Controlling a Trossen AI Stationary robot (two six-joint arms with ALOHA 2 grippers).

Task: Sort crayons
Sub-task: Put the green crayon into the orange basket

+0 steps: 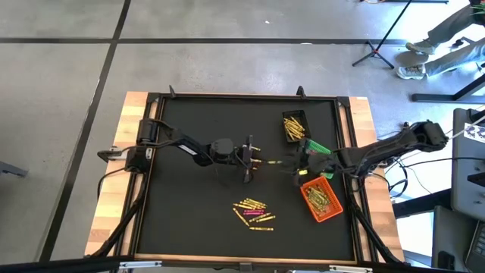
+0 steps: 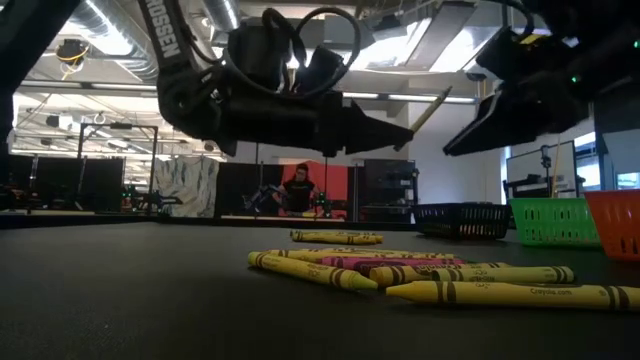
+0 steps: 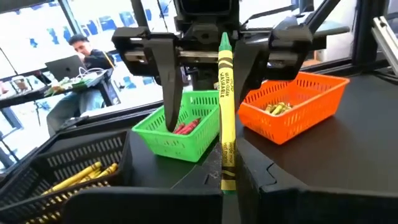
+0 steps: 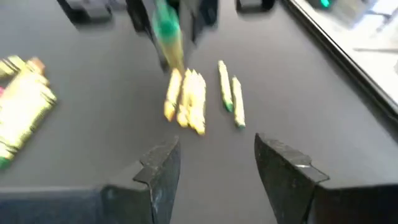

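Crayon is clamped in the closed left gripper.
Right gripper is held open, empty, facing it.

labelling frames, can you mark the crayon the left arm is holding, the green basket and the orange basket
held crayon [image 3: 225, 106], left wrist view, on its yellow paper wrapper, mid-length
green basket [image 3: 163, 144], left wrist view, on its front mesh wall
orange basket [image 3: 292, 115], left wrist view, on its front mesh wall
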